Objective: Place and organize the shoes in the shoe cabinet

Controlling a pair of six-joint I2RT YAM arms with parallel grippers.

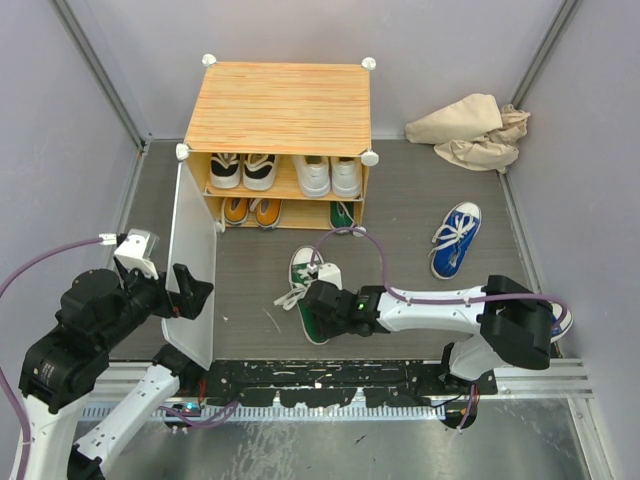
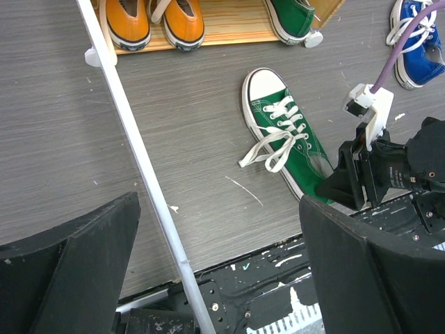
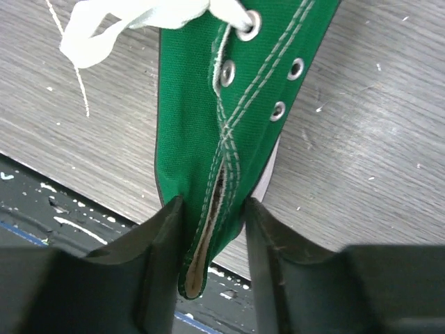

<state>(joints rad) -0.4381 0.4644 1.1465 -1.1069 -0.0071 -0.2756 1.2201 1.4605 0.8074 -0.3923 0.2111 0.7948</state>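
Note:
The shoe cabinet stands at the back with its white door swung open. It holds a black-and-white pair and a white pair on the upper shelf, an orange pair and one green shoe below. A second green shoe lies on the floor. My right gripper is shut on its heel collar. My left gripper is open, and the door's edge runs between its wide-apart fingers. The green shoe also shows in the left wrist view.
A blue shoe lies on the floor at the right. Another blue shoe is partly hidden behind the right arm. A beige cloth is heaped at the back right. Grey walls close in both sides.

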